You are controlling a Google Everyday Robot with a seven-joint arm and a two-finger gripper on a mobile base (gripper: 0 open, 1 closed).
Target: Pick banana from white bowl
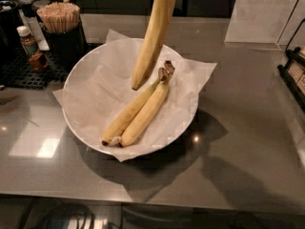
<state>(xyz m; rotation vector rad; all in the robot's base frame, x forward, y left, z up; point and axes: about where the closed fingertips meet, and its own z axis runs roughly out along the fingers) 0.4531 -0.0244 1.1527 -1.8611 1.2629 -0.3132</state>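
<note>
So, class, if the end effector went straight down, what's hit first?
The end effector is out of view above the frame; likely its hanging banana meets the paper in the white bowl, beside the paired bananas; depth unclear.
</note>
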